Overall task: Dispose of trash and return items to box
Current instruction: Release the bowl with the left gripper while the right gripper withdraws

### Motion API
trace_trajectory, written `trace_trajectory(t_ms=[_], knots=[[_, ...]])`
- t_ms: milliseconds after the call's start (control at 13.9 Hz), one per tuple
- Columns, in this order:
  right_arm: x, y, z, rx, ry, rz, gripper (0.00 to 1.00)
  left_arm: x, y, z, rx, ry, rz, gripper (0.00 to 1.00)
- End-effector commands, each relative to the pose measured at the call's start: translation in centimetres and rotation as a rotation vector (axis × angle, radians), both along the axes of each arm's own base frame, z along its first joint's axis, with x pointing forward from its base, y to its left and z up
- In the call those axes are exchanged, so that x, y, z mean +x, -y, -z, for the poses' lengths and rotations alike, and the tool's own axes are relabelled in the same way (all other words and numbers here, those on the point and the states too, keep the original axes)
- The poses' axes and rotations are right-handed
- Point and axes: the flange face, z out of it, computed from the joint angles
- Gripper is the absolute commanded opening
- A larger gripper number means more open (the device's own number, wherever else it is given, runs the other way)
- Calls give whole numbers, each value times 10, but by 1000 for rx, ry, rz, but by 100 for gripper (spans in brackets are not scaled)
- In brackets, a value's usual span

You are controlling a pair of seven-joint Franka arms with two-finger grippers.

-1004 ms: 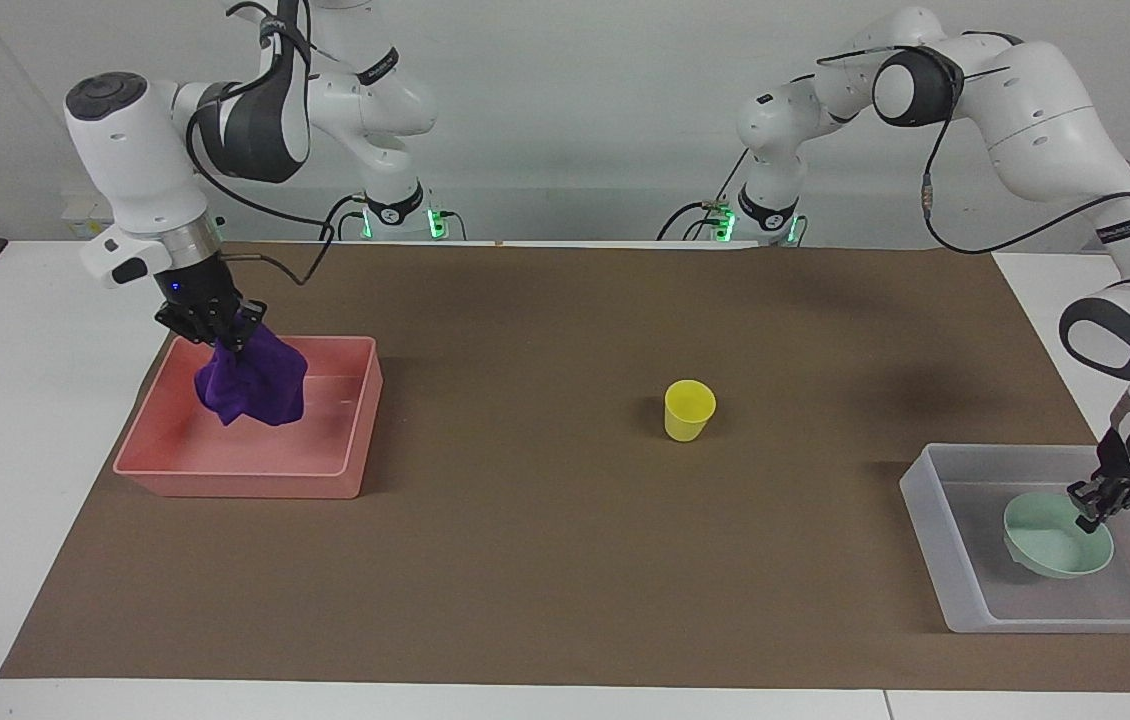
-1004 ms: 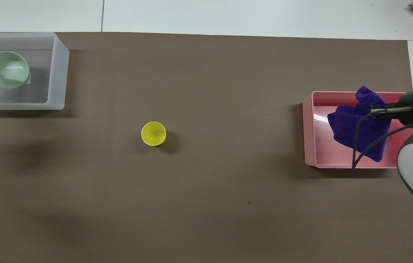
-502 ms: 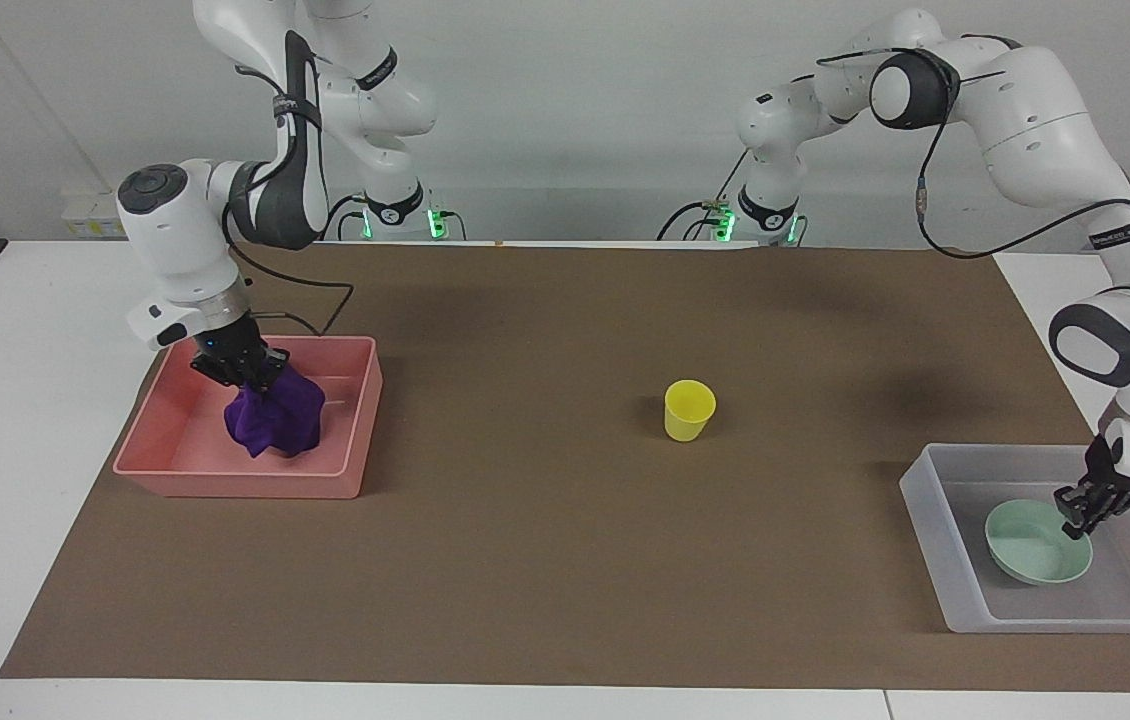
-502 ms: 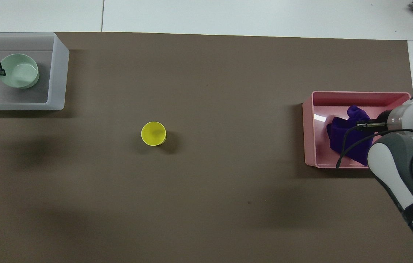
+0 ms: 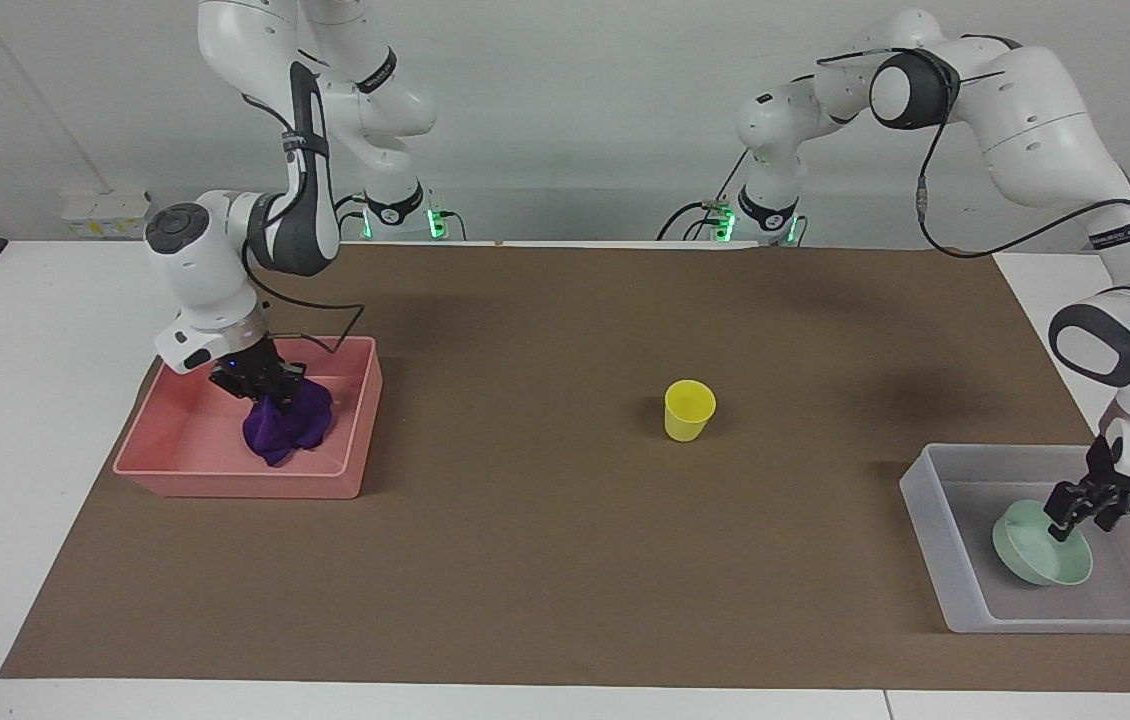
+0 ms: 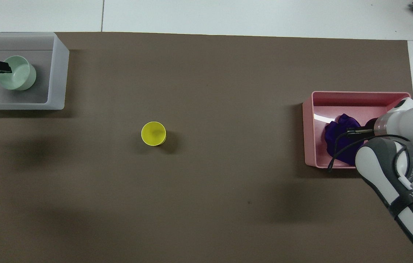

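Yellow cup (image 5: 690,409) alone mid-mat, between pink tray (image 5: 165,446) and box (image 5: 935,530)

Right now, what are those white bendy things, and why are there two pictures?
They are two robot arms, each ending in a grasping tool. One picture comes from a camera facing them; the other looks down from above them. On the brown table a yellow cup stands alone in the middle. The left tool is at the rim of a green bowl inside the frosted box. The right tool is down on a purple cloth in the pink tray. I cannot tell whether either tool is gripping.
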Motion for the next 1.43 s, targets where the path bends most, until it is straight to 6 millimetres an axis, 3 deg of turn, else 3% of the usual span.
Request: trace_trajectory(t_ms=[0, 143, 287, 430, 646, 789, 1004, 1148, 1363], knots=[[0, 2, -5, 4, 24, 2, 100, 5, 12, -4, 8, 8, 26, 100], [4, 1, -24, 2, 50, -1, 100, 8, 23, -14, 6, 13, 39, 100], [6, -2, -47, 4, 59, 13, 100, 8, 30, -47, -1, 23, 50, 100], [10, -16, -65, 13, 68, 69, 100, 4, 43, -80, -10, 40, 65, 100], [10, -53, -86, 23, 54, 154, 100, -6, 74, -107, -36, -21, 112, 100], [13, -68, -110, 23, 23, 160, 100, -11, 120, -122, -54, -58, 168, 100], [20, -84, -168, 22, -5, 180, 100, -19, 195, -127, -73, -132, 205, 100], [20, -86, -194, 20, -13, 174, 100, -37, 255, -116, -79, -181, 214, 100], [15, -78, -236, 16, -41, 166, 100, -79, 327, -89, -74, -261, 233, 100]])
